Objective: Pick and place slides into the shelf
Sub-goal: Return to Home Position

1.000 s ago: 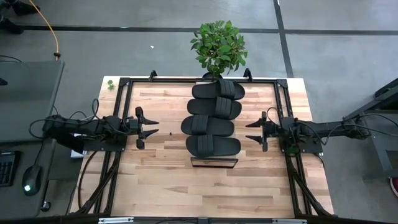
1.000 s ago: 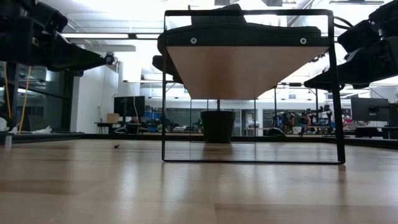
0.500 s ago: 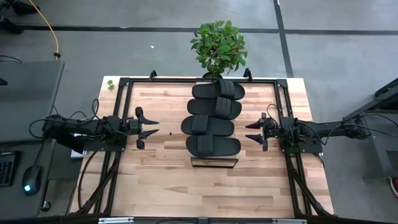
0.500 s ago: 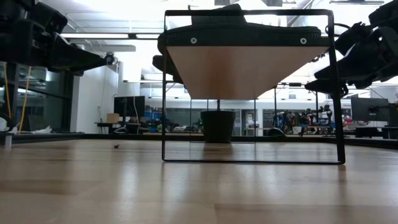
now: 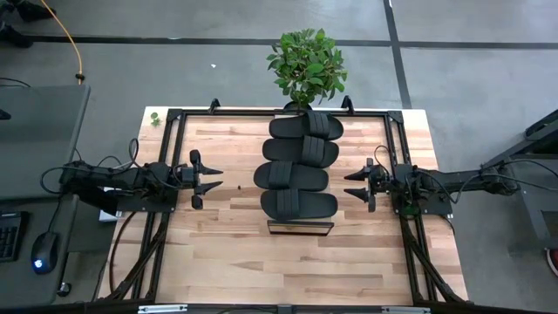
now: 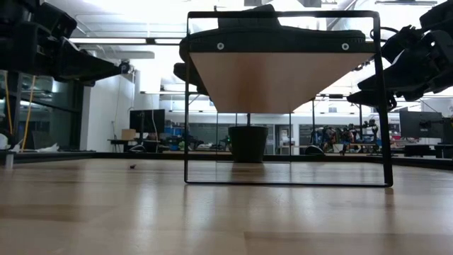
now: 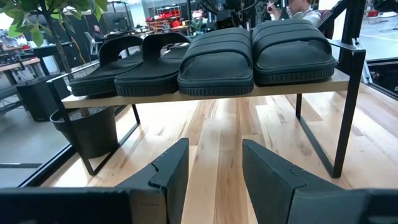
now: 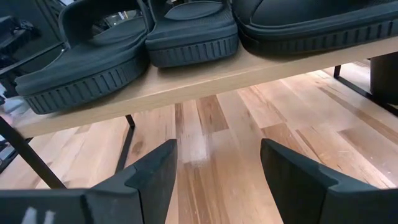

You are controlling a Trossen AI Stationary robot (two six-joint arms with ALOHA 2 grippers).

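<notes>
Several matte black slides (image 5: 298,166) lie side by side in a row on the shelf (image 5: 300,228), soles down on its light-wood board (image 7: 186,96). The board stands raised above the tabletop on a dark metal frame (image 6: 379,106). My left gripper (image 5: 214,179) hovers open to the left of the shelf, fingers pointing at it. My right gripper (image 5: 353,185) hovers open to the right of it. In the wrist views the slides (image 7: 224,56) (image 8: 193,37) show beyond my open left gripper (image 7: 214,180) and right gripper (image 8: 217,180).
A potted plant (image 5: 305,65) stands at the table's far edge behind the shelf; its dark pot (image 6: 248,143) shows under the board. Black frame rails (image 5: 170,166) run along both table sides. Bare wood (image 5: 296,270) lies between the shelf and the near edge.
My right gripper has turned a little in place and stays open. The slides and the shelf have kept still.
</notes>
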